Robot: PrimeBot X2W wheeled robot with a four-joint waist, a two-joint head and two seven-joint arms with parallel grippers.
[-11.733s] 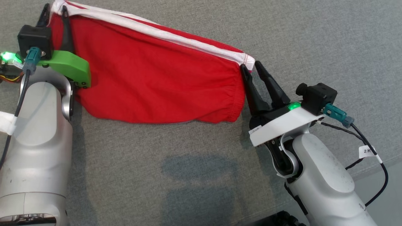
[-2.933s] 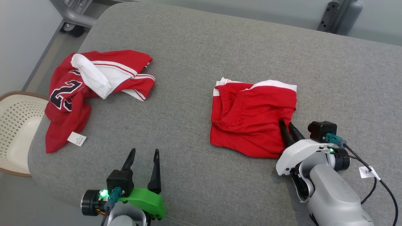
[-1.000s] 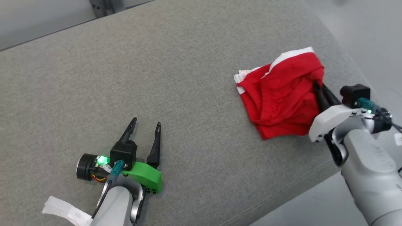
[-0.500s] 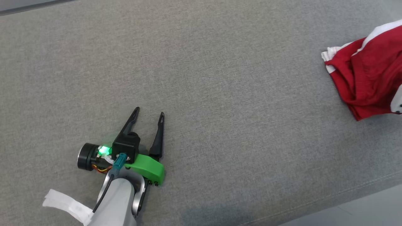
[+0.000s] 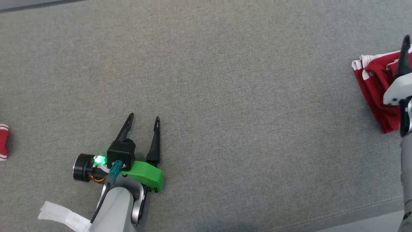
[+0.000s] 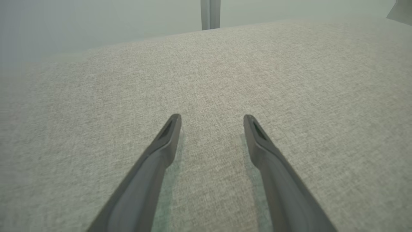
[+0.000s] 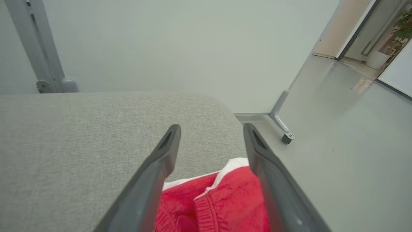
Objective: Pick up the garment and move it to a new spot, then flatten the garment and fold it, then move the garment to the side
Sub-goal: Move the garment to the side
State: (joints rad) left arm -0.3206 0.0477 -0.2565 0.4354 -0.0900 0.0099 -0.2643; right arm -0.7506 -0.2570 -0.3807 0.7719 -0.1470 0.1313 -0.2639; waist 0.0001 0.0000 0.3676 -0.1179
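The garment [image 5: 373, 87], red shorts with white trim, lies folded and slightly bunched at the far right of the grey cushion [image 5: 225, 80]. In the right wrist view my right gripper [image 7: 211, 127] hangs open just above it. The red cloth [image 7: 212, 206] shows below and between the fingers, with nothing pinched. One right finger [image 5: 404, 61] rises over the garment at the head view's right edge. My left gripper [image 5: 144, 117] rests open on bare cushion at the lower left, far from the garment. The left wrist view shows its fingers [image 6: 210, 117] spread over plain fabric.
The cushion's rounded right end lies close past the garment, with grey floor and a frame leg on a caster [image 7: 285, 135] beyond. The cushion's front edge [image 5: 370, 209] runs across the lower right. A bit of another red and white cloth [image 5: 2, 141] shows at the far left.
My right gripper, already mostly open a second ago, has opened a little wider and risen. The head camera has swung, so the garment now sits at the picture's right edge. The left gripper stays open.
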